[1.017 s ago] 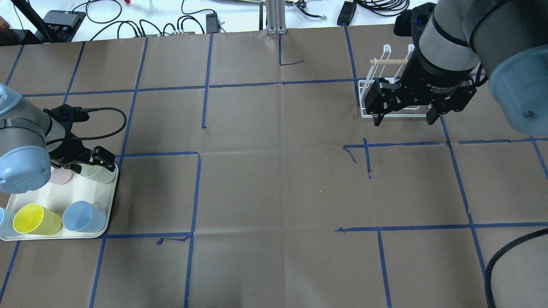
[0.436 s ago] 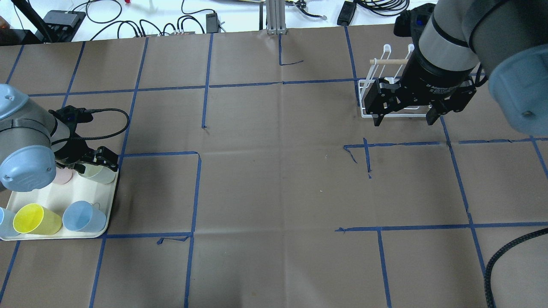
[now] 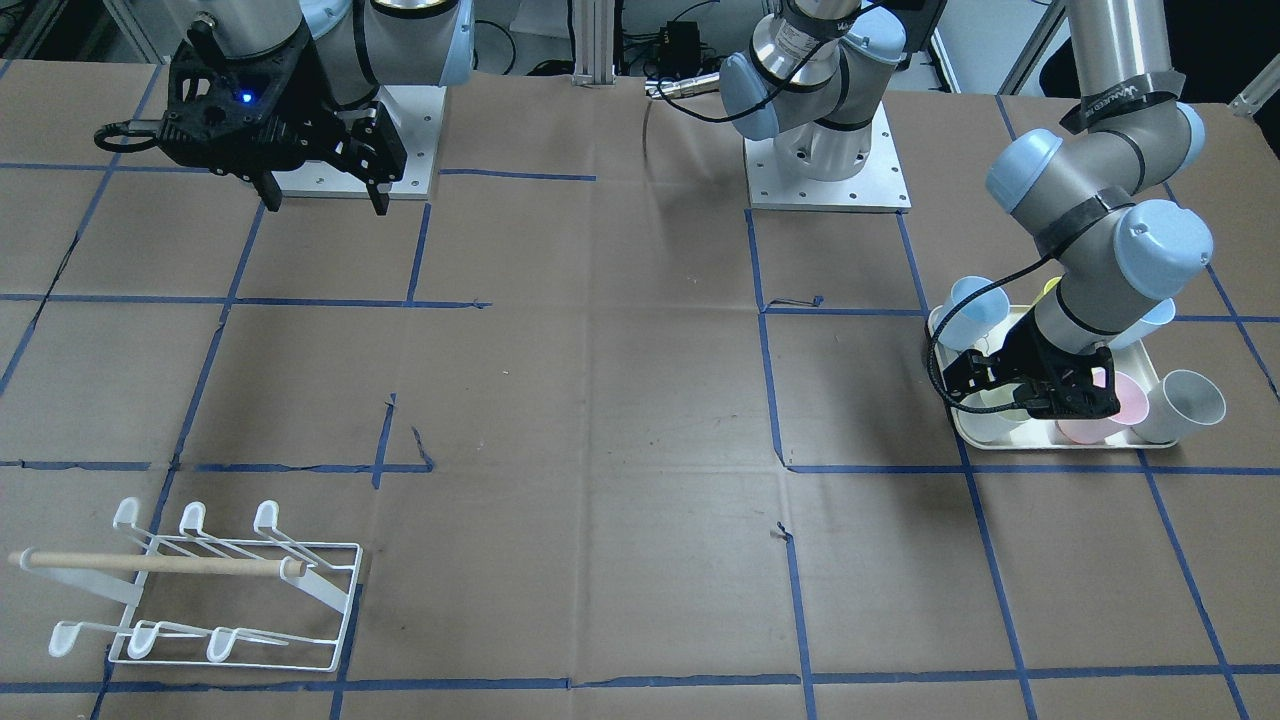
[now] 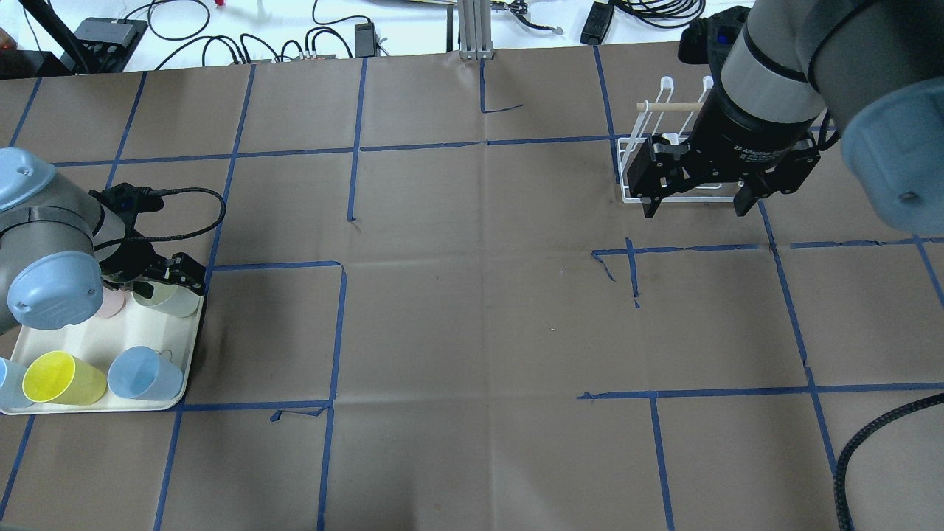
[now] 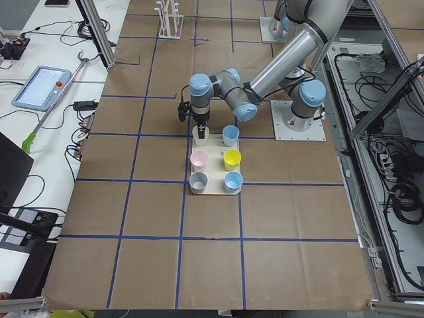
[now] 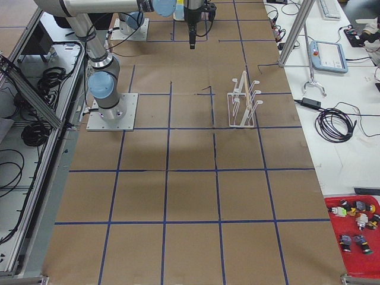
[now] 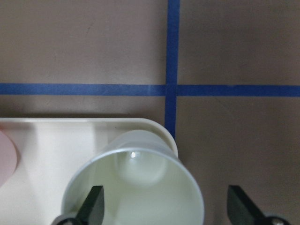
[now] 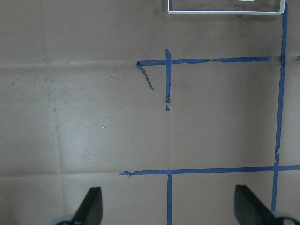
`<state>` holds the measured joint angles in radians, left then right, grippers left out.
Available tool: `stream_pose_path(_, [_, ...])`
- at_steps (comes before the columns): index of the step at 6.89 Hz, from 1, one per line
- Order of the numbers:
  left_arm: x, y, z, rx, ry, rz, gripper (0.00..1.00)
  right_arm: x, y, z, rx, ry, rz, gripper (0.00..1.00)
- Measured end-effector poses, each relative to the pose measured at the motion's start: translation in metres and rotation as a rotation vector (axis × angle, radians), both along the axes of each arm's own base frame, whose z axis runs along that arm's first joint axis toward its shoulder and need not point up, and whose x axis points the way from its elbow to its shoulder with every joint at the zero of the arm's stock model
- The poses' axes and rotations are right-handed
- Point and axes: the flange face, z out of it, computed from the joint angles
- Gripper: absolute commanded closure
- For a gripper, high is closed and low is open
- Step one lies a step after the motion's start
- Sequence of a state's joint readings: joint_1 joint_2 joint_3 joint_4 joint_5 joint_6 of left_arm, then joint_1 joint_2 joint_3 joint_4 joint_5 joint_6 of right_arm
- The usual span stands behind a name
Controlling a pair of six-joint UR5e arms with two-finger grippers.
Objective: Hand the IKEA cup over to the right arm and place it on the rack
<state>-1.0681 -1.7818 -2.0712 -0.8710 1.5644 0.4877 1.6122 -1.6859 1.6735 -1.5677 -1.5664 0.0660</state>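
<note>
Lowered slightly over the tray (image 4: 96, 343) near the tabletop's left edge, the left arm (image 4: 44, 228) is mid pick-up: its jaws are released, one finger (image 7: 93, 204) inside the pale IKEA cup (image 7: 136, 187) and one outside, so closing on its wall comes next. The right arm (image 4: 774, 81) holds its jaws spread, high and short of the rack (image 3: 150, 563) by the far edge; the cup's near rim is cut off, so contact cannot be judged.

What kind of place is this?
Probably a robot lab: the left arm and right arm are bolted to a table gridded with blue tape, with a control tablet alongside.
</note>
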Motion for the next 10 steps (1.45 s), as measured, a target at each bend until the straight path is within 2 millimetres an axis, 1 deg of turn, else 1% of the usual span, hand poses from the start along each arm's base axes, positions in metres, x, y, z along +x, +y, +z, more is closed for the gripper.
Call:
stream_pose_path(2, [0.000,-0.002,0.006,-0.013,-0.005,-0.001,0.81,0.000,0.000,0.000,0.001,0.001,0.000,0.00])
stream_pose_path(4, [0.002,-0.005,0.014,-0.029,-0.014,-0.002,0.99,0.000,0.000,-0.001,0.001,0.001,0.000,0.00])
stream_pose_path(6, [0.002,-0.008,0.023,-0.044,-0.020,-0.002,1.00,0.000,0.000,-0.001,0.003,0.001,0.000,0.00])
stream_pose_path(7, [0.004,-0.012,0.031,-0.055,-0.025,-0.003,1.00,0.000,0.000,-0.001,0.003,0.001,0.000,0.00])
stream_pose_path(8, [0.005,-0.015,0.045,-0.065,-0.029,-0.004,1.00,0.000,0.000,-0.001,0.003,0.001,0.000,0.00])
stream_pose_path(9, [0.005,-0.017,0.067,-0.058,-0.025,0.000,1.00,0.000,0.000,-0.001,0.002,0.000,0.000,0.00])
stream_pose_path(10, [0.007,-0.021,0.101,-0.036,-0.013,0.007,1.00,0.000,-0.001,-0.001,0.001,-0.002,0.000,0.00])
